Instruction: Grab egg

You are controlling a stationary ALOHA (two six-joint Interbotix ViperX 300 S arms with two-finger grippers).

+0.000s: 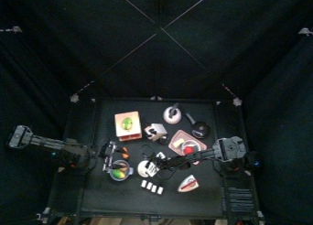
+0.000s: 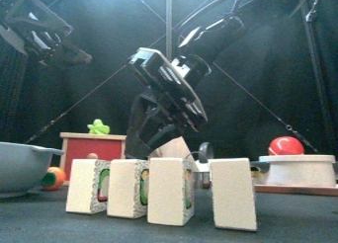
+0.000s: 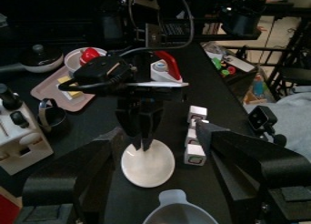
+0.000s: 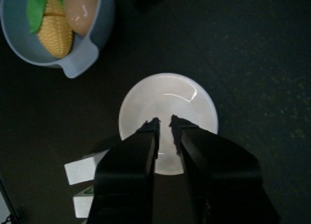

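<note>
A pale tan rounded thing that looks like the egg (image 4: 83,7) lies in the light blue bowl (image 4: 85,56) beside yellow corn (image 4: 55,36). My right gripper (image 4: 165,124) hangs over a white plate (image 4: 185,93) near the table's middle. It points down with its jaws almost together, and only a thin slit of plate shows between them. Nothing is in it. The bowl sits just to the side of that plate. My left gripper (image 1: 95,161) hangs above the table's left, open, facing the plate (image 3: 152,171) and the right gripper (image 3: 144,146).
Several white blocks (image 2: 168,190) stand in a row at the front edge, close to the plate. A red box with a green toy (image 1: 127,123) is behind. A tray with a red ball (image 2: 286,145) sits at the right. Black curtains surround the table.
</note>
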